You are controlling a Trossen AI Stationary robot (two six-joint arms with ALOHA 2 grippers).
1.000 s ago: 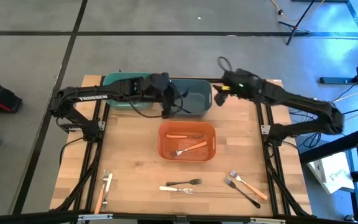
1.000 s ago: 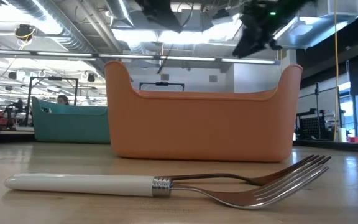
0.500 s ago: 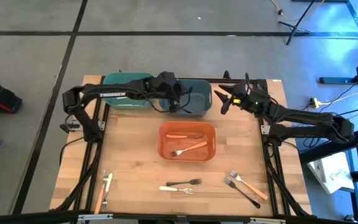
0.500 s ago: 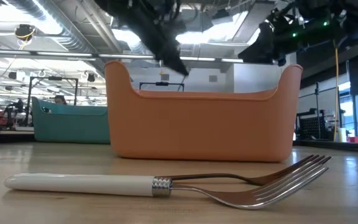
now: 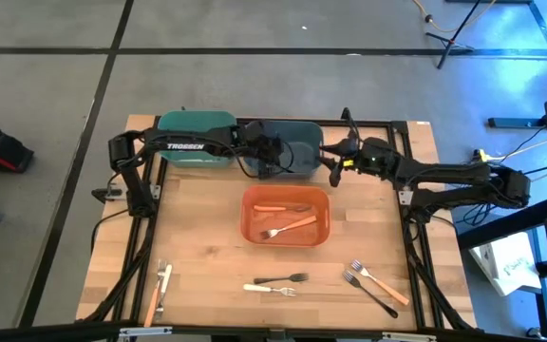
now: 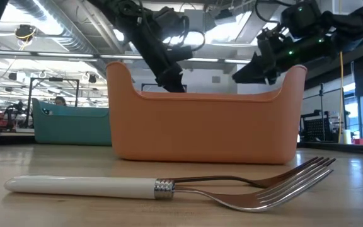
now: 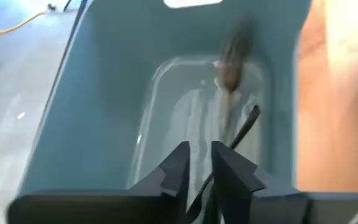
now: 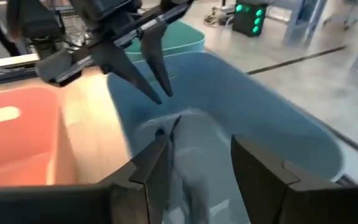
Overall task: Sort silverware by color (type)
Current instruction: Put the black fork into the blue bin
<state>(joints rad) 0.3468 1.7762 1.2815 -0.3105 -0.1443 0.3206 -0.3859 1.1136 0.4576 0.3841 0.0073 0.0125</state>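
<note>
Poised over the blue-grey bin [image 5: 292, 147], my left gripper [image 7: 199, 163] stands narrowly parted, empty, above a black fork [image 7: 238, 134] lying inside—light, stiff, slick, best pinched mid-handle.

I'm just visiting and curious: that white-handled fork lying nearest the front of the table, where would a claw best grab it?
Probably by the white handle, coming straight down from above. The white-handled fork lies flat on the table, so only its top and long sides are free. The handle is thick and straight; the tines are thin and curve upward.
</note>
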